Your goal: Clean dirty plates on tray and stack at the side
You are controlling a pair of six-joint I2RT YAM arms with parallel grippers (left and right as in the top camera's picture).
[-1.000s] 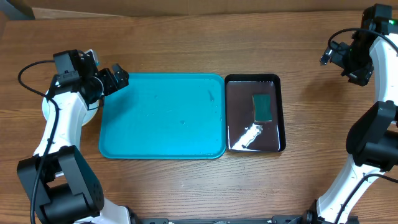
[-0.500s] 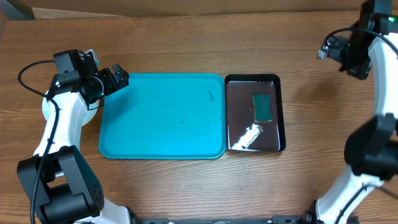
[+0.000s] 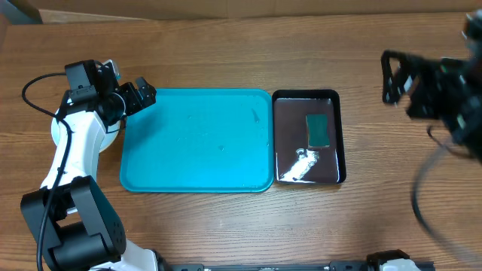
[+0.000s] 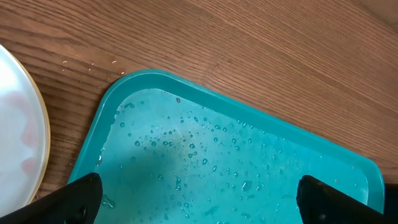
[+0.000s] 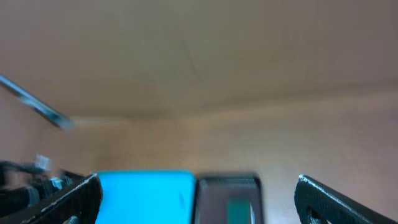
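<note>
The turquoise tray (image 3: 196,143) lies mid-table, wet with droplets and with no plate on it; it also shows in the left wrist view (image 4: 236,168). A stack of plates (image 3: 55,132) sits left of the tray, mostly hidden under my left arm. The left wrist view shows its top plate (image 4: 18,130), white with a pale yellowish rim. My left gripper (image 3: 140,96) is open and empty over the tray's far left corner (image 4: 199,196). My right gripper (image 3: 392,77) is blurred at the far right, high up, open and empty (image 5: 196,190).
A glossy black bin (image 3: 307,137) of water stands against the tray's right side, with a green sponge (image 3: 318,129) and foam in it. Droplets lie on the wooden table (image 4: 87,65) near the tray corner. A cable loops beside my left arm.
My right arm has swung quickly from the far right corner upward and is now motion-blurred. The left arm, tray and bin have not moved.
</note>
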